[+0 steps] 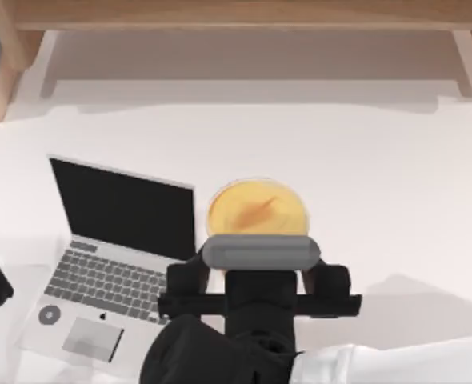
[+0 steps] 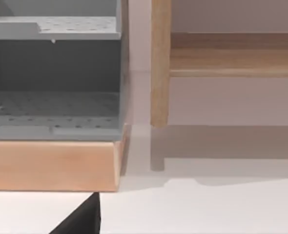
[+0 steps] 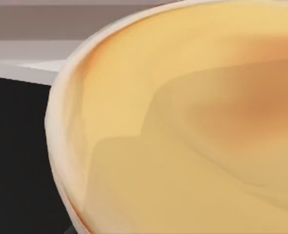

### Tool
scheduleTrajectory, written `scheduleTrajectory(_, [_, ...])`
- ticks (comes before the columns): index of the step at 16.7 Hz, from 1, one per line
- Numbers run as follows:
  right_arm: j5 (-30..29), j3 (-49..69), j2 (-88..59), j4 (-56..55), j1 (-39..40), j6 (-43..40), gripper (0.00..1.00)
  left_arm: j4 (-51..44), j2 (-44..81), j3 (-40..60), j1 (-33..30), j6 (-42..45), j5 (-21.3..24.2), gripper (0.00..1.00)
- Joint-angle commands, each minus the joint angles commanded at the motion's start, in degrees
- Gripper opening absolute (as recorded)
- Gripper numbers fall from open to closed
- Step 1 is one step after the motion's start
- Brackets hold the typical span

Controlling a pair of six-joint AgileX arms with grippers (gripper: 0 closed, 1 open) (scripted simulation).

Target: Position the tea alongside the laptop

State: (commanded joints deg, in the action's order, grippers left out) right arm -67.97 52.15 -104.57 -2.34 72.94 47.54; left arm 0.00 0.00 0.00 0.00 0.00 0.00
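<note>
Near the white table's [image 1: 396,184] middle, the right gripper [image 1: 256,276] straddles the clear, yellow-topped plastic tea cup [image 1: 257,208] beside the silver laptop [image 1: 112,256]; grip state unclear. Thin, slippery walls probably suit a gentle mid-body hold.

i see the tea [image 3: 193,136] very close up, its round yellow-orange top with a pale rim. just beside it lies the laptop [image 3: 17,161], its black screen dark, with white table [image 3: 22,56] beyond.
</note>
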Motion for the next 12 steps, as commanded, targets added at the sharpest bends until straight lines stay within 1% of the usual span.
scheduleTrajectory(7, [-1.0, 0.1, -1.1, -3.0, 0.8, -0.5, 0.00, 0.0, 0.0, 0.0, 0.0, 0.0, 0.0, 1.00])
scheduleTrajectory(12, [-0.4, -1.2, -2.8, -4.2, 0.9, 0.2, 0.00, 0.0, 0.0, 0.0, 0.0, 0.0, 0.0, 1.00])
